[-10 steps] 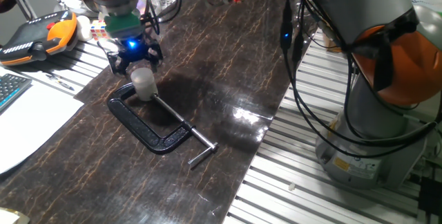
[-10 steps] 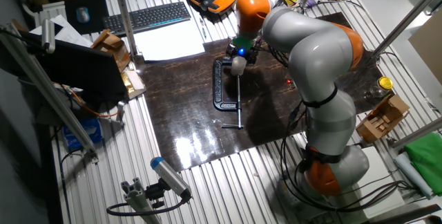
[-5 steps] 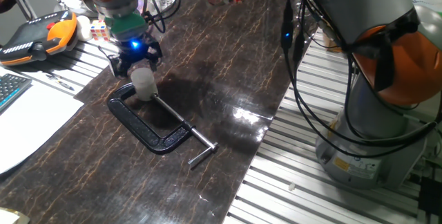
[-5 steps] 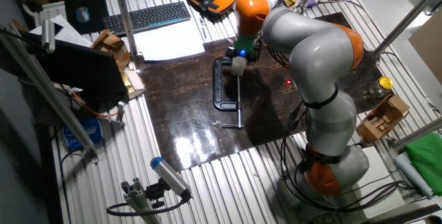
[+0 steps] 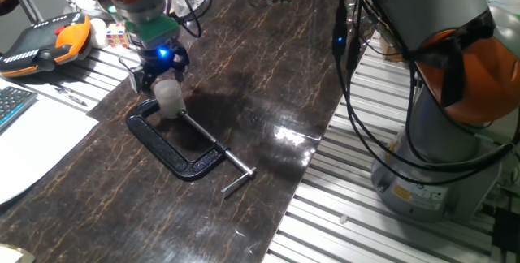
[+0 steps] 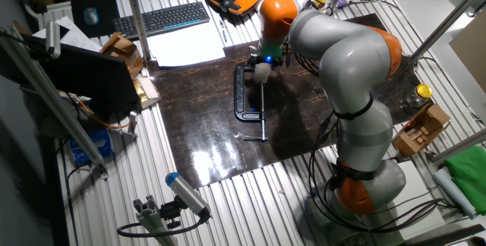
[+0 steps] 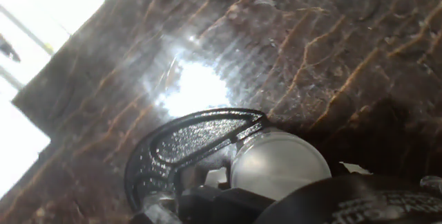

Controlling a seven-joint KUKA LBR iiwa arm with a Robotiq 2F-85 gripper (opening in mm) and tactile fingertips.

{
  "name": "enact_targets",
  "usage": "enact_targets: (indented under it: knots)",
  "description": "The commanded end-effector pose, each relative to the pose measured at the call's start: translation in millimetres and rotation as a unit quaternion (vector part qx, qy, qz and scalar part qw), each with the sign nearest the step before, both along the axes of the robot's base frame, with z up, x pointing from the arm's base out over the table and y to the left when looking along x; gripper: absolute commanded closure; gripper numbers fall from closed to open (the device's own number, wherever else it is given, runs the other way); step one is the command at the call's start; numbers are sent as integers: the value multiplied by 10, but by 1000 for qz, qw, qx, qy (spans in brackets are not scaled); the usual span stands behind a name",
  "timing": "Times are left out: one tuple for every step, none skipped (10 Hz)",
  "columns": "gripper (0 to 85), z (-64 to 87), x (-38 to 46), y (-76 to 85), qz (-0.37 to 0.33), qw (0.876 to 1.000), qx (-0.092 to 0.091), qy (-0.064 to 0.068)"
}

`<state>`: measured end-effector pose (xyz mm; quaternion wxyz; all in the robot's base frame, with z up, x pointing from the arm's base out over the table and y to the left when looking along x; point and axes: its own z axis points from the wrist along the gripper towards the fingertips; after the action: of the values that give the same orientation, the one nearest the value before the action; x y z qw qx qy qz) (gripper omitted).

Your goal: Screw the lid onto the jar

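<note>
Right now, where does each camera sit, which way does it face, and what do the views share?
One fixed view: raised above the table edge, facing down across the mat; shows the tool over the jar and the arm's base.
The other fixed view: high overhead, looking down; shows the whole arm.
Hand view: on the hand, looking down at the lid.
Shared: the black C-clamp appears in all three.

Tool (image 5: 160, 75) still above the jar (image 5: 169, 97).

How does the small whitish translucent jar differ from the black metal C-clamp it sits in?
The small whitish translucent jar is pale, short and round; the black metal C-clamp is dark, long and open-framed. The jar stands upright, while the clamp lies flat. The jar is far smaller than the clamp. Both rest on the dark marbled table.
</note>
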<state>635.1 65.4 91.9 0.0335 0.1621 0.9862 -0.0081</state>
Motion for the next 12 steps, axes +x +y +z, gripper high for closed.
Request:
enact_targets:
  knots:
    - [0,-14,-10,-3,247,969,-1,2]
    - [0,-16,-16,-5,245,970,0,4]
    - [0,-20,-19,-5,243,970,0,5]
    - [0,-26,-23,-4,239,971,0,7]
    - [0,-36,-27,-1,236,972,1,7]
    - [0,-42,-27,-2,234,972,0,7]
    - [0,-45,-29,-5,233,972,-1,8]
    - [0,-46,-33,-9,232,973,-1,8]
    - [0,-50,-34,-12,232,973,-2,9]
    - [0,-56,-38,-15,230,973,-2,9]
    - [0,-63,-42,-15,229,973,-2,9]
    - [0,-73,-45,-18,228,974,-2,9]
